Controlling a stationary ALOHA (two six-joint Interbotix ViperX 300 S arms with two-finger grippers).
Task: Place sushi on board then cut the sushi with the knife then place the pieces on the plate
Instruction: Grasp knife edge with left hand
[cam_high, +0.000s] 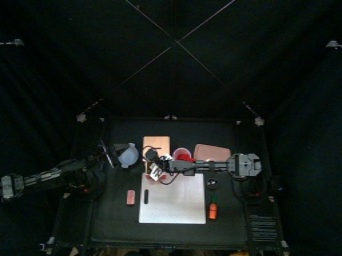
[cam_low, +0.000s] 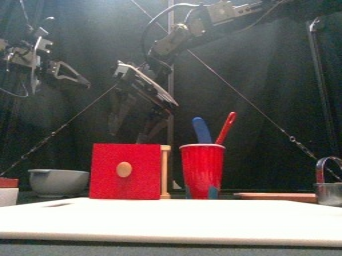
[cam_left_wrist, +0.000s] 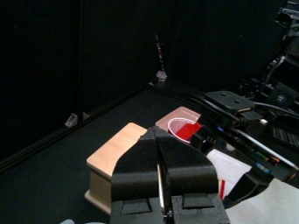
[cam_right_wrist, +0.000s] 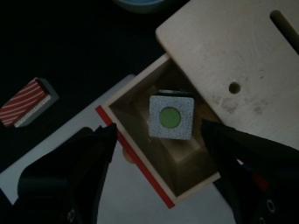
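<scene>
Pale wooden box (cam_right_wrist: 228, 39): its red-fronted drawer (cam_right_wrist: 193, 166) stands open holding one green-centred sushi block (cam_right_wrist: 170, 116), right gripper (cam_right_wrist: 163, 136) spread wide and empty astride it, left gripper (cam_left_wrist: 156, 150) closed on nothing.

The black desk (cam_high: 107, 215) is carrying a white cutting board (cam_high: 174, 200) near its front edge. Behind the board, a blue-grey bowl (cam_low: 58, 181), a wooden box (cam_low: 130, 171), a red cup (cam_low: 202, 170) and a pink tray (cam_high: 211, 152) are standing in a row. A red striped toy (cam_high: 131, 196) is lying to the left of the board, and an orange toy (cam_high: 213, 211) is lying just beside its right edge.
</scene>
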